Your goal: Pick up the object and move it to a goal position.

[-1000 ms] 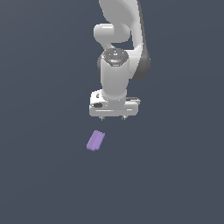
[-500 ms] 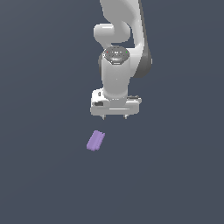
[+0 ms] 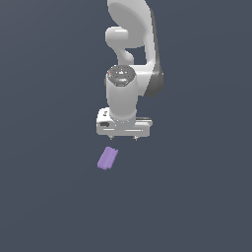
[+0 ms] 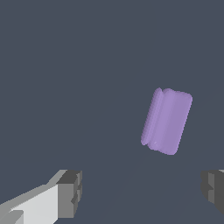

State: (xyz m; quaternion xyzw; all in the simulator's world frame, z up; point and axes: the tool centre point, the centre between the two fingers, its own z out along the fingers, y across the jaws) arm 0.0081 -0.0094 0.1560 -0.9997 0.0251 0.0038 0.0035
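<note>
**Slightly lower, block untouched**

Now the gripper (image 3: pixel 124 139) is seen hanging from the white arm (image 3: pixel 130 59) above the dark grey floor (image 3: pixel 197 197), with its two fingertips spread wide apart and nothing held between them. In the wrist view, one finger (image 4: pixel 70 192) and the other finger (image 4: pixel 214 190) are shown at opposite edges, with bare floor between them.

The light-purple block (image 3: pixel 107 158) is found lying on the floor, just beyond the fingertips and offset toward the exterior view's left, clear of both. Its long axis is tilted a little from upright in both views. In the wrist view the block (image 4: pixel 166 121) is seen apart from the fingers, nearer the darker one.

Compared with a second ago, the gripper has been lowered a little and shifted slightly toward the exterior view's left; the block has not been moved.
</note>
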